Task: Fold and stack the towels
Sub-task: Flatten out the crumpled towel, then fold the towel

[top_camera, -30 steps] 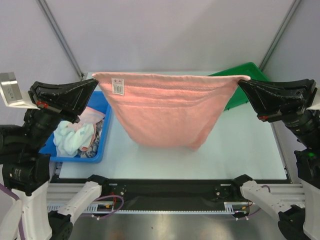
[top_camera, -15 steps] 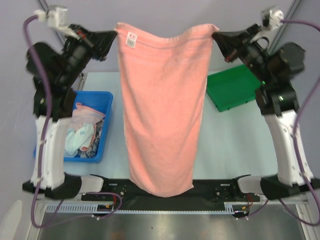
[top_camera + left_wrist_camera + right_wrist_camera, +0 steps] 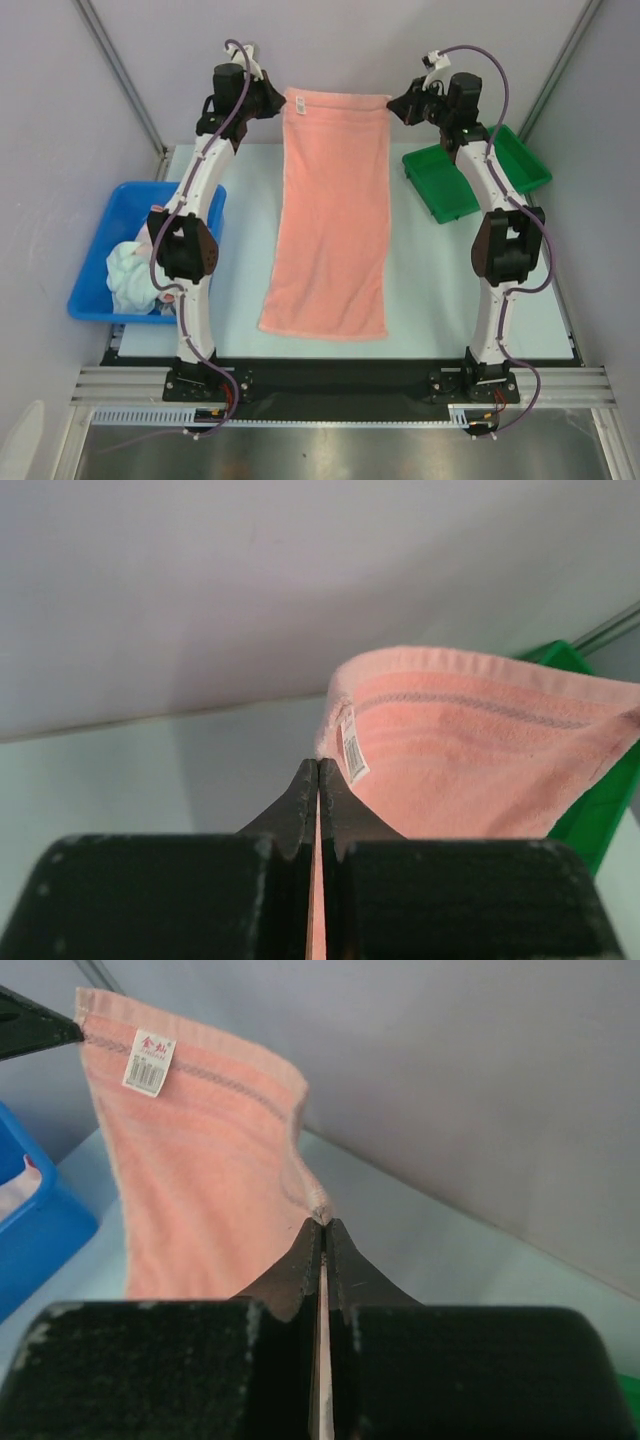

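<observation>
A salmon-pink towel [image 3: 332, 215] is stretched lengthwise over the table, its near end lying on the surface and its far edge held up at the back. My left gripper [image 3: 278, 100] is shut on the far left corner, by the white label [image 3: 349, 746]. My right gripper [image 3: 392, 104] is shut on the far right corner [image 3: 318, 1210]. Both arms reach far out over the table. Other towels, a pale mint-white one [image 3: 128, 275] among them, lie bunched in the blue bin [image 3: 100, 250].
The green tray [image 3: 475, 172] stands at the back right, beside the right arm. The blue bin is at the left edge. The grey back wall is close behind both grippers. Metal frame posts run up at both back corners.
Both arms have swung from near the camera out to the back of the table, carrying the towel's top edge away. The towel went from hanging to lying stretched along the table.
</observation>
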`<state>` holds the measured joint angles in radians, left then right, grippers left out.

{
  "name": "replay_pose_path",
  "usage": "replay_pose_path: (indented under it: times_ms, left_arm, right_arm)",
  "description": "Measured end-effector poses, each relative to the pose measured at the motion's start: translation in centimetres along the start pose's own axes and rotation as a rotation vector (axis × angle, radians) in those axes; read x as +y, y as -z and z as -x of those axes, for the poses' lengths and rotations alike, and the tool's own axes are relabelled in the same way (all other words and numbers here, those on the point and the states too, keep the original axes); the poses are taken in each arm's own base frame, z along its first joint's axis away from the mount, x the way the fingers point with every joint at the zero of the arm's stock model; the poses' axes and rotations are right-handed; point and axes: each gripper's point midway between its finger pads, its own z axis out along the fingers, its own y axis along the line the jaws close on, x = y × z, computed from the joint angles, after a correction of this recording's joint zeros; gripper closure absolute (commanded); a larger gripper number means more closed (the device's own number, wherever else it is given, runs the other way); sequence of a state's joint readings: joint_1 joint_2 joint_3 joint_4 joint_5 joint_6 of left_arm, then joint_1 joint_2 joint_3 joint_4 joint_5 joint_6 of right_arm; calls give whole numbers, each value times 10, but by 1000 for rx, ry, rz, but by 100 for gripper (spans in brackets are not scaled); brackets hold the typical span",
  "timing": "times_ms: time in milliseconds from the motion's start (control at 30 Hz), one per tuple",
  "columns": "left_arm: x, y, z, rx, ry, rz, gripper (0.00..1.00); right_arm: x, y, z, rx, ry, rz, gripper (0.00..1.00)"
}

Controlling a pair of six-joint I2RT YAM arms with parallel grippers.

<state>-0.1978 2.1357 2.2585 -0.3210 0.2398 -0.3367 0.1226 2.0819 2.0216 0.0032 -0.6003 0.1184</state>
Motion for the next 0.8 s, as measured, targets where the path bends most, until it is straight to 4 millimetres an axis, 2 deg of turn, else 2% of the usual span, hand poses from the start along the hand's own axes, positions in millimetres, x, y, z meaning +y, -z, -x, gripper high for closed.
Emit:
replay_pose_path:
  times_ms: [100, 200, 300, 467, 567, 667, 800]
  left_arm:
    - [18, -12, -17, 26, -15, 22, 100]
    - [30, -15, -25, 15, -45, 30, 100]
    - [39, -9, -39, 27, -71, 45, 100]
    - [46, 7, -60, 58, -100, 64, 100]
    - [44, 24, -68, 70, -110, 60, 100]
    - [38, 47, -75, 80, -108, 50, 100]
    - [31, 80, -93, 111, -98, 44, 100]
  right_arm:
    - [-5, -7, -17, 22, 9, 17, 100]
    - [-5, -8, -20, 18, 32, 33, 100]
    - [-5, -8, -25, 9, 47, 37, 100]
    - [-1, 7, -62, 71, 4, 30, 100]
    - [12, 26, -85, 118, -29, 24, 100]
    - [32, 50, -102, 155, -56, 17, 100]
    - [74, 77, -113, 179, -75, 38, 100]
